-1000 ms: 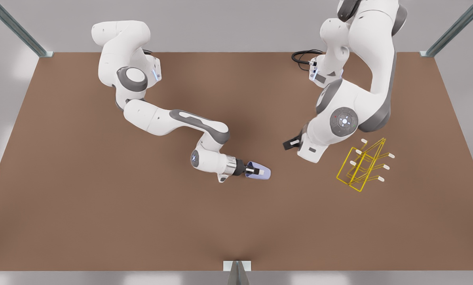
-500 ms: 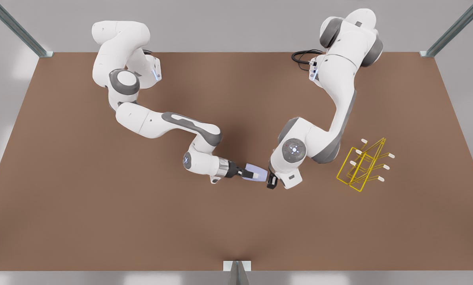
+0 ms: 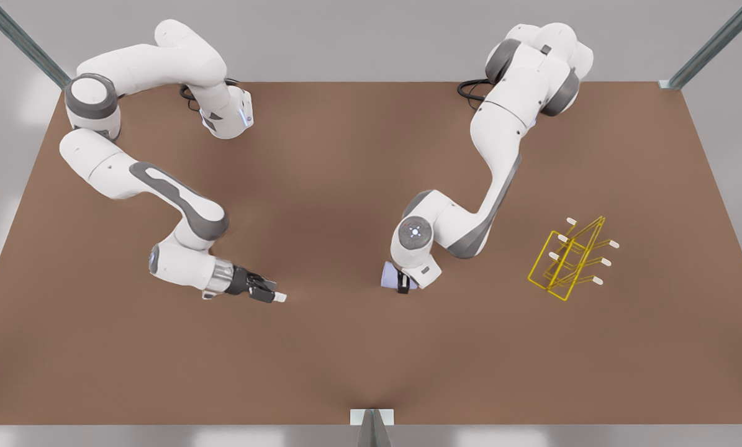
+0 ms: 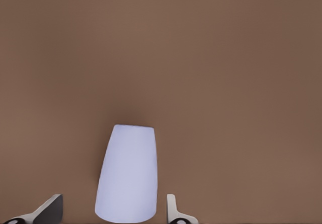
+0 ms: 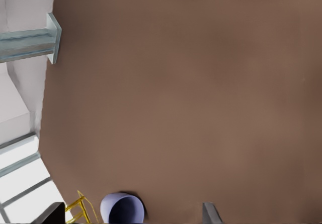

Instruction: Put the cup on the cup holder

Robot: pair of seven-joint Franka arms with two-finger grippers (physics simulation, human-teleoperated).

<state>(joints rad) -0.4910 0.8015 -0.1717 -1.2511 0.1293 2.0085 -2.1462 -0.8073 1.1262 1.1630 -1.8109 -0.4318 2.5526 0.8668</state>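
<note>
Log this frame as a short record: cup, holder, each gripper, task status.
cup: on its side on the table, apart from the rack
cup holder: upright at the front view's right, pegs bare
left gripper: over the cup, open, fingers either side, not touching
right gripper: open, holds nothing, off toward the front view's left of the cup
status: cup not yet on holder
</note>
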